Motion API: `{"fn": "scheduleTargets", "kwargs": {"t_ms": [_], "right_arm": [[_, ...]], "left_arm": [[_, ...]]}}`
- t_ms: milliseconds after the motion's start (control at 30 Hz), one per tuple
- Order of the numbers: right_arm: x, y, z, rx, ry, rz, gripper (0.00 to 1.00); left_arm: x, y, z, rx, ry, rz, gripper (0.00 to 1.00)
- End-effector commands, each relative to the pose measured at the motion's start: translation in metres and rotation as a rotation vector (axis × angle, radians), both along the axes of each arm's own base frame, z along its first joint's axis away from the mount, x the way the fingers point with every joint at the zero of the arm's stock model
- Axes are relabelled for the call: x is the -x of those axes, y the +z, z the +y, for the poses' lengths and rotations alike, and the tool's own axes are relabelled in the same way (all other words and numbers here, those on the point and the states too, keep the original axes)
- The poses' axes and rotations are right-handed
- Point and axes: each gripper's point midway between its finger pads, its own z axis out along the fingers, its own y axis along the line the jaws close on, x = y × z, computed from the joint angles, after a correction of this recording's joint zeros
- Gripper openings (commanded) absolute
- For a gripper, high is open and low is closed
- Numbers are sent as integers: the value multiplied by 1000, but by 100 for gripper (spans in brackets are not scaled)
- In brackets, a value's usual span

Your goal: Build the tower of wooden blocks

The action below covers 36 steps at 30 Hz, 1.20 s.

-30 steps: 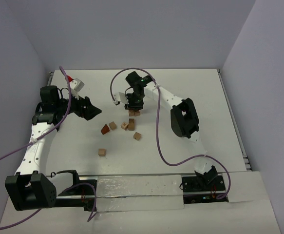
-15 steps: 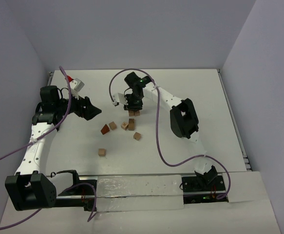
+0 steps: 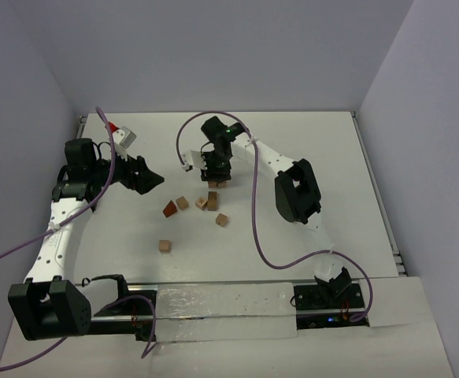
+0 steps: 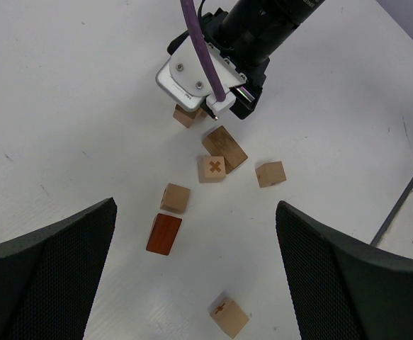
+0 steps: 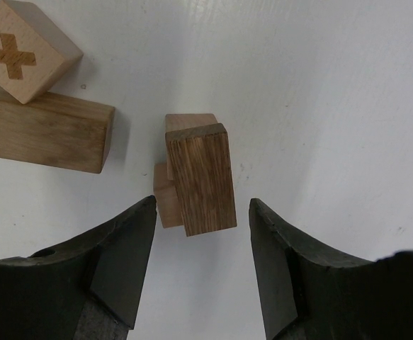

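Observation:
My right gripper (image 3: 216,172) (image 5: 202,207) points straight down, open, over a small stack (image 3: 213,183). The stack is a dark-grained brown block (image 5: 199,177) on top of light-tan cubes (image 5: 165,202). The jaws stand either side of it with gaps and do not touch it. Loose on the table are a reddish-brown wedge block (image 3: 169,209) (image 4: 164,234), several tan cubes (image 3: 183,202) (image 4: 175,197), one with an X mark (image 4: 212,168) (image 5: 22,46), and a longer brown block (image 4: 225,147) (image 5: 47,131). My left gripper (image 3: 146,177) (image 4: 195,207) is open and empty, to the left of the blocks.
One tan cube (image 3: 164,246) (image 4: 229,316) lies apart, nearer the arm bases. Another cube (image 3: 222,220) (image 4: 270,173) lies right of the cluster. Purple cables loop over the table (image 3: 308,142). The right arm's elbow (image 3: 296,193) stands right of the blocks.

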Motion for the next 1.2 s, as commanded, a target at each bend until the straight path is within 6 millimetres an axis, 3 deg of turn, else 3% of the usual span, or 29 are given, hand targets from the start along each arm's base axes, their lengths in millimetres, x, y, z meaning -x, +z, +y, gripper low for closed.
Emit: {"fn": "scheduleTargets", "kwargs": {"t_ms": [0, 1167], "right_arm": [[3, 19, 4, -22, 13, -17, 62], [1, 12, 15, -36, 72, 10, 54]], "left_arm": [[-6, 18, 1, 6, -5, -59, 99], [-6, 16, -1, 10, -17, -55, 99]]}}
